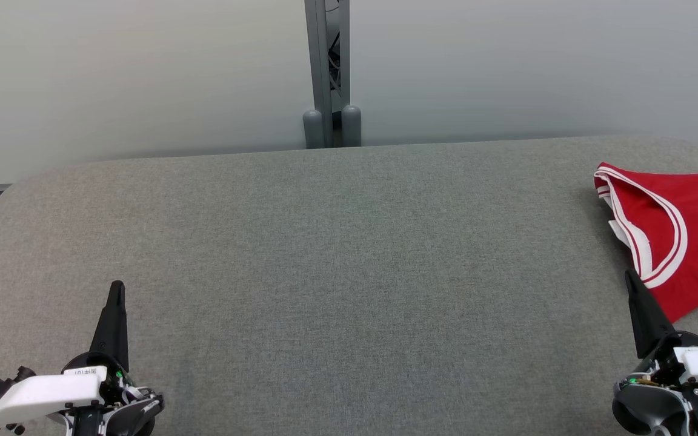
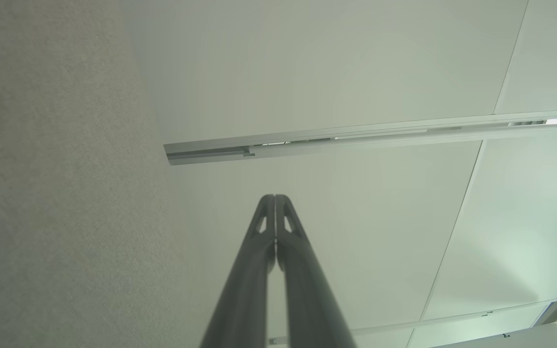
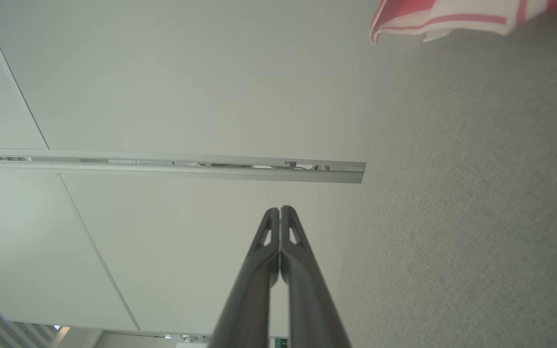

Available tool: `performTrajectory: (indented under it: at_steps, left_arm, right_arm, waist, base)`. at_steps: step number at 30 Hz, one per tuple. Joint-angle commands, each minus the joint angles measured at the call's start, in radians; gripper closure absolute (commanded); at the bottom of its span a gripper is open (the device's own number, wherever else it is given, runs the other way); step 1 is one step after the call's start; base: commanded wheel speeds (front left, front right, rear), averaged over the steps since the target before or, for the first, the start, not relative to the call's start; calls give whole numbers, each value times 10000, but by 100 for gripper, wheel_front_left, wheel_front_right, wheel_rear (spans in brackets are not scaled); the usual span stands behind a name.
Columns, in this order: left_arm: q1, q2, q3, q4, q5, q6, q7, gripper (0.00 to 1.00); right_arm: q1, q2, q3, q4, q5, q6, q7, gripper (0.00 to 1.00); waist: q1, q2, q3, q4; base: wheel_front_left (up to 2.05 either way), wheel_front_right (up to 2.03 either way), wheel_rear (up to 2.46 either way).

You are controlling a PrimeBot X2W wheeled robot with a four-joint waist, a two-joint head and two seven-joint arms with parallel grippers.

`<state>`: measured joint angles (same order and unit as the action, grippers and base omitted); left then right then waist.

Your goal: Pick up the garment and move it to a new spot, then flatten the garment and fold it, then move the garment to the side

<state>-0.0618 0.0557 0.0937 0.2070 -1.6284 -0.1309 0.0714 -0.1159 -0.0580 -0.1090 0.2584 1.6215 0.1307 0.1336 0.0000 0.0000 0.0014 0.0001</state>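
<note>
The garment (image 1: pixel 682 233) is a red sleeveless jersey with white trim, lying flat at the table's far right, partly cut off by the head view's edge. A corner of the garment (image 3: pixel 445 18) appears at the top of the right wrist view. My right gripper (image 1: pixel 629 277) is shut and empty, its tip just beside the jersey's near left edge. In its own wrist view the right gripper (image 3: pixel 280 210) has both fingers pressed together. My left gripper (image 1: pixel 117 284) rests shut and empty at the lower left, far from the jersey. The left wrist view has the left gripper (image 2: pixel 274 197) closed too.
A grey fabric-covered table (image 1: pixel 337 272) spans the head view. Pale wall panels stand behind it, joined by a grey post (image 1: pixel 328 72) at the middle of the far edge. The table's rounded corners lie at far left and far right.
</note>
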Motion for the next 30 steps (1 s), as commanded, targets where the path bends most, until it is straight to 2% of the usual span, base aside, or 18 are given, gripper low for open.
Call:
performTrajectory:
  at_steps: [1,30]
  left_arm:
    - [-165,36,44,-5,18,-46,42,100]
    - [-168,15,71,-7,55,-47,55,100]
  right_arm:
    - [-100,-26,-20,-6,-17,2,54,100]
    - [-89,-4,-54,-4,-52,2,83,100]
  waist:
    - [0,0,0,0]
    - [0,0,0,0]
  base:
    - [0,0,0]
    - [0,0,0]
